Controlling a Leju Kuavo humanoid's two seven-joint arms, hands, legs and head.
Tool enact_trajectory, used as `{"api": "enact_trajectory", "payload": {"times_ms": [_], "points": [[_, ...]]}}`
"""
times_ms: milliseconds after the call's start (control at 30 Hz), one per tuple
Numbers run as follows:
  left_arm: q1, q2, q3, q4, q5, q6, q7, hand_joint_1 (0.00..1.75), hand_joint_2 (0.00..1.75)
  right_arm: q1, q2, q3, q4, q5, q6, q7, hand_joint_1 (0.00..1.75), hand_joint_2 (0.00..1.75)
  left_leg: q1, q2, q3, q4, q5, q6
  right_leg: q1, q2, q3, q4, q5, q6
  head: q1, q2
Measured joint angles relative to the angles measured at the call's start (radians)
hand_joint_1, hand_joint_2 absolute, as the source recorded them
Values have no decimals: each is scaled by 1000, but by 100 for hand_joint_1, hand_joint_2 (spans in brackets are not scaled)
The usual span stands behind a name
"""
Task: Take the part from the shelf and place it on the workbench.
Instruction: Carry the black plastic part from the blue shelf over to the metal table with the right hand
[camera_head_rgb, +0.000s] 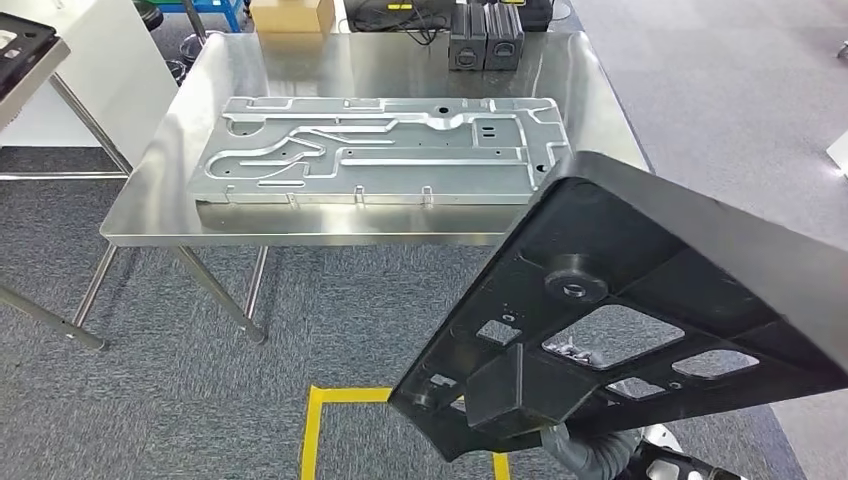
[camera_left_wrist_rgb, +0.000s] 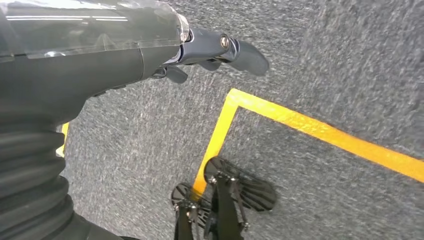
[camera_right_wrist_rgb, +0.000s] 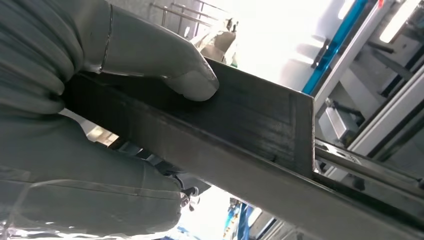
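Note:
The part is a large black ribbed frame with cut-outs, tilted in the air at the lower right, in front of the workbench. My right hand grips one edge of the part, its thumb pressed on the flat face; in the head view the frame hides most of that hand. The workbench is a steel table ahead, carrying a big machined aluminium plate. My left hand hangs over the grey carpet and holds nothing, its fingers loosely apart.
Two black boxes stand at the bench's far edge, with a cardboard box behind. Another table stands at the far left. Yellow tape marks a square on the carpet between me and the bench.

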Motion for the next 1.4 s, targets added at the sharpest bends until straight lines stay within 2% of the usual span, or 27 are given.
{"api": "enact_trajectory", "payload": {"times_ms": [67,133,167,200,233,300,367,467,533,633,667,700,733,767,800,867,900,1000,1033,1067,1133,1167,1200,1233,1300,1333,1400], "points": [[-1,1,0,0,-2,-5,-2,0,175,-13,2,0,7,3,6,0,175,175,3,-1,22,-12,-8,8,-3,-1,-62,101,-20,6,0,0],[-1,2,0,0,-3,-7,-2,0,175,-21,8,0,16,14,7,0,175,175,3,-2,39,-15,-23,11,-4,-1,-147,202,-72,13,0,0],[-1,2,0,0,-3,-7,-2,0,175,-23,12,0,20,20,6,0,175,175,3,-3,49,-14,-33,11,-6,-1,-178,222,-90,16,0,0],[0,2,0,0,-3,-8,-2,0,175,-26,16,1,25,24,4,0,175,175,3,-4,62,-14,-43,10,-7,-2,-194,213,-89,17,0,0],[0,2,0,0,-4,-9,-2,0,175,-29,18,1,29,26,3,0,175,175,3,-6,78,-14,-54,9,-8,-2,-196,175,-64,17,0,0],[0,2,0,0,-4,-14,-3,0,175,-36,19,1,35,21,3,0,175,175,3,-7,107,-13,-78,3,-7,-2,-177,56,41,12,0,0],[-2,2,0,0,-5,-19,-4,0,175,-45,19,1,39,10,3,0,175,175,1,-10,123,-16,-98,-8,-2,0,-162,-18,113,0,0,0],[-3,3,0,0,-6,-23,-5,0,175,-64,19,0,43,1,6,0,175,175,1,-10,129,1,-100,-26,0,3,-143,-39,118,-20,0,0],[-5,4,0,0,-8,-25,-6,0,175,-76,21,0,43,5,5,0,175,175,4,-6,99,69,-101,-35,-2,2,-121,-51,109,-33,0,0],[-6,4,0,0,-10,-26,-6,0,175,-86,29,1,43,18,-1,0,175,175,11,-2,-15,235,-171,-50,-1,-1,-91,-56,85,-40,0,0],[-4,4,0,0,-11,-26,-6,0,175,-86,33,1,43,22,-5,0,175,175,13,-2,-47,265,-195,-52,-1,0,-79,-56,75,-40,0,0],[-3,4,0,0,-11,-26,-6,0,175,-85,36,1,43,27,-9,0,175,175,16,-1,-66,266,-201,-54,-1,0,-66,-56,65,-39,0,0],[-2,4,0,0,-11,-25,-6,0,175,-83,39,1,41,32,-14,0,175,175,18,-1,-70,236,-184,-55,-1,1,-51,-56,54,-37,0,0],[-2,4,0,0,-11,-23,-6,0,175,-80,43,1,37,36,-20,0,175,175,20,1,-63,180,-140,-55,-2,0,-34,-56,42,-35,0,0],[-1,5,0,0,-10,-21,-6,0,175,-77,46,1,32,40,-28,0,175,175,21,2,-53,116,-79,-54,-2,0,-20,-55,30,-32,0,0],[1,6,0,0,-5,-14,-10,0,175,-66,53,1,16,46,-48,0,175,175,15,5,-40,32,5,-45,-4,0,-5,-51,11,-21,0,0],[1,6,1,0,-3,-10,-12,0,175,-60,54,0,6,47,-62,0,175,175,10,6,-40,21,19,-39,-4,1,-5,-50,4,-15,0,0],[2,8,4,0,3,-3,-20,0,175,-46,56,-5,-34,48,-110,0,175,175,6,4,-31,11,16,-20,-10,2,-5,-46,-15,3,0,0],[2,9,5,0,2,-4,-22,0,175,-48,56,-9,-45,50,-131,0,175,175,7,3,-24,4,14,-14,-10,1,-16,-20,-30,7,0,0],[1,9,7,0,0,-6,-22,0,175,-58,56,-14,-50,53,-158,0,175,175,9,4,-16,-1,11,-8,-11,1,-40,27,-51,11,0,0],[-1,9,9,0,-9,-11,-23,0,175,-117,55,-36,-21,66,-228,1,175,175,7,7,-8,-4,4,-1,-10,0,-126,163,-95,14,0,0],[-3,10,9,0,-15,-14,-25,0,175,-168,55,-53,14,81,-272,2,175,175,6,8,-6,-4,2,0,-10,0,-169,216,-102,15,0,0],[-6,11,9,0,-19,-19,-27,0,175,-233,54,-76,65,106,-320,4,175,175,4,9,-3,-3,-1,1,-10,-1,-197,237,-87,15,0,0],[-10,12,8,0,-23,-25,-30,0,175,-307,50,-100,125,137,-370,7,175,175,3,10,1,-3,-3,1,-9,-1,-205,221,-53,12,0,0],[-16,15,8,0,-27,-36,-37,0,175,-467,38,-148,259,200,-446,11,175,175,1,8,9,-3,-5,1,-5,0,-172,97,45,1,0,0],[-18,16,8,0,-28,-40,-40,0,175,-541,31,-167,321,233,-475,13,175,175,-2,5,10,-2,-7,0,-1,1,-148,32,79,-6,0,0],[-18,19,8,0,-29,-46,-43,0,175,-667,22,-187,429,326,-535,34,175,175,-3,1,7,-1,-7,-7,5,1,-126,-37,105,-14,0,0]]}}
